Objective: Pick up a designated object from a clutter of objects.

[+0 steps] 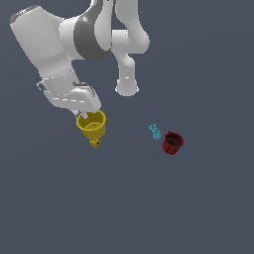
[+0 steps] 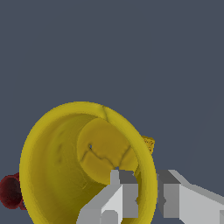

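**Observer:** Where is the yellow cup [image 1: 92, 124] from your fingers at this moment?

**Operator:** Directly at them. In the wrist view one finger [image 2: 114, 197] stands inside the mouth of the cup, and the other finger [image 2: 175, 194] stands outside, so the thick rim [image 2: 148, 183] lies between the two. The gripper [image 1: 85, 112] straddles the wall of the cup; it does not go around the whole body.

**Observer:** Is it closed on the rim?

**Operator:** The gap is narrow, only a little wider than the rim, I think. If the pads already press on it, I cannot tell from these views.

**Observer:** And the axis of the cup?

**Operator:** The opening faces up toward my wrist, a bit tilted. The tiny yellow block [image 1: 95, 143] is just beside the base of the cup. The dark red cup [image 1: 172, 143] and the cyan piece [image 1: 155, 131] are well away from the yellow cup, toward the exterior view's right.

**Observer:** So what does the next move depend on?

**Operator:** On the rim remaining between the fingers. I judge that a firm pinch there, then a straight lift, is enough.
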`<state>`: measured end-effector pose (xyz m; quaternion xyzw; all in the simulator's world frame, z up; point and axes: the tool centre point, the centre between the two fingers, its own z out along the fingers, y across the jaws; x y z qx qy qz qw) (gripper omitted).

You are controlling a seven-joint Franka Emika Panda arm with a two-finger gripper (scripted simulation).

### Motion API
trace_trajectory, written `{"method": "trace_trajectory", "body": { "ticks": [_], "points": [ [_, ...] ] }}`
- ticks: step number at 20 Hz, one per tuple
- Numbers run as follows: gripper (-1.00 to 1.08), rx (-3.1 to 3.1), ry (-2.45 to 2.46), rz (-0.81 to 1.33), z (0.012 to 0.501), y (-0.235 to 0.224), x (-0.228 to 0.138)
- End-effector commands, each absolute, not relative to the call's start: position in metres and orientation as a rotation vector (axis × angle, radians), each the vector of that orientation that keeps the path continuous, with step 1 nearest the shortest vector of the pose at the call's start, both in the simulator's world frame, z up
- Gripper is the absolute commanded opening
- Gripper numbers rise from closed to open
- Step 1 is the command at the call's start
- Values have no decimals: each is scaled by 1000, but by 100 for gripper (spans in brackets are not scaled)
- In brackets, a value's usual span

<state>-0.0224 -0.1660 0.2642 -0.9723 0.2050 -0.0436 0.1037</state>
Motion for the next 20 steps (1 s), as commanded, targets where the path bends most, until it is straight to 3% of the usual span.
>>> {"method": "trace_trajectory", "body": {
  "ticks": [1, 11, 20],
  "points": [
    [-100, -2869, 605, -131, 293, -168, -22],
    [-100, -2867, 602, -133, 386, -172, -18],
    [-100, -2865, 598, -134, 425, -174, -14]
  ]
}}
